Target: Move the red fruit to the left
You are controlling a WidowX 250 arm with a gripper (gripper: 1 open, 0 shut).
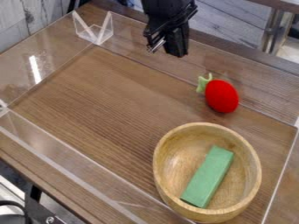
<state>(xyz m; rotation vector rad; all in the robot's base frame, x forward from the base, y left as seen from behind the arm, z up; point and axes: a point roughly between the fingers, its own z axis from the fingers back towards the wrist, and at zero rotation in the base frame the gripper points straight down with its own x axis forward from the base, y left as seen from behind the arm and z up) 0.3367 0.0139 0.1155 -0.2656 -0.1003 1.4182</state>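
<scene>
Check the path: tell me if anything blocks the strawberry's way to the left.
Nothing visible does. The red fruit sits on bare wood, and the table to its left is open. The wooden bowl with the green block lies nearer the camera, off that path.
</scene>
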